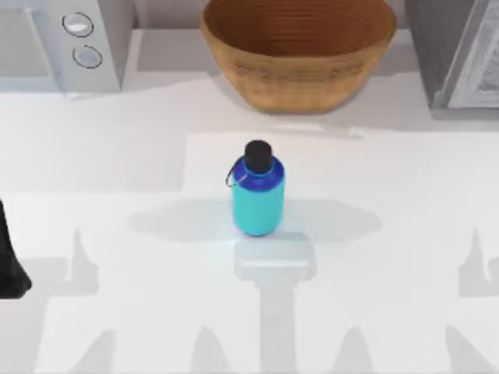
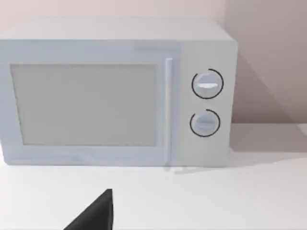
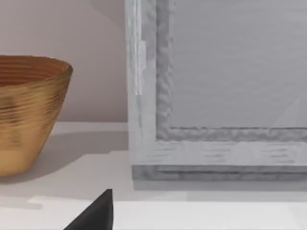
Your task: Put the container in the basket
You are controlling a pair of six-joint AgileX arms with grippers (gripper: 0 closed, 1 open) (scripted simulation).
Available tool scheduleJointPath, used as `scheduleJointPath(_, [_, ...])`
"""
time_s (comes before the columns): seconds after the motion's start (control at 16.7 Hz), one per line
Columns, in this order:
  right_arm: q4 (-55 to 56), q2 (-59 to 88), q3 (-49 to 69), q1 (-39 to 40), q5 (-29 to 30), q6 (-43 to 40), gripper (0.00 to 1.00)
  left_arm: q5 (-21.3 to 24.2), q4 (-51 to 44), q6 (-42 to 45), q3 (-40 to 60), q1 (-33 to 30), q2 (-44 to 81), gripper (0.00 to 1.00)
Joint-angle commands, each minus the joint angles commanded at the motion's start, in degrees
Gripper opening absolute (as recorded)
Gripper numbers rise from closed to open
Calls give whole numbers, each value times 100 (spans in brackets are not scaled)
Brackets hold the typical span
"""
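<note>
1. Status: nothing done yet, by my read. The container (image 1: 257,191) stands upright on the bench (image 1: 117,156), dead centre in the top view, cap on, loop strap hanging at its shoulder.
2. The basket (image 1: 299,58) sits at 12 o'clock from the container, at the back of the bench, well apart from it. What shows of its interior holds nothing. In the right wrist view its wall (image 3: 26,115) stands just beside the grey appliance (image 3: 216,91).
3. Clutter: microwave (image 1: 66,43) at 10 o'clock from the container, second grey appliance at 2 o'clock. Both flank the basket; neither blocks the straight path from container to basket.
4. Left arm (image 1: 9,261): a dark piece at the top view's left edge, 8 o'clock from the container and well apart from it. Its wrist camera faces the microwave door and dials (image 2: 206,103).
5. Left pincer: can't tell whether spread or pressed together. Right pincer: same, can't tell. Each wrist view shows a dark wedge at the frame edge, nothing more.
6. Nothing is touching the container.
7. Left to do, as I judge it: reach, grasp, lift, carry toward 12 o'clock over the rim, release. That's the whole job.
</note>
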Motion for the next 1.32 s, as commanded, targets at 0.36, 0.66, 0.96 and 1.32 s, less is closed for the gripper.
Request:
scheduleJointPath(0.36, [0, 0, 0, 0, 0, 0, 100, 125, 575, -11, 154, -191, 594, 100])
scheduleJointPath(0.66, [0, 0, 0, 0, 0, 0, 100, 446, 2314, 19, 549, -709, 2660, 100])
scheduleJointPath(0.96, [0, 0, 0, 0, 0, 0, 100, 848, 4627, 101, 1020, -1375, 5684, 100])
scheduleJointPath(1.32, [0, 0, 0, 0, 0, 0, 100, 1349, 7408, 201, 1572, -2191, 9440, 100])
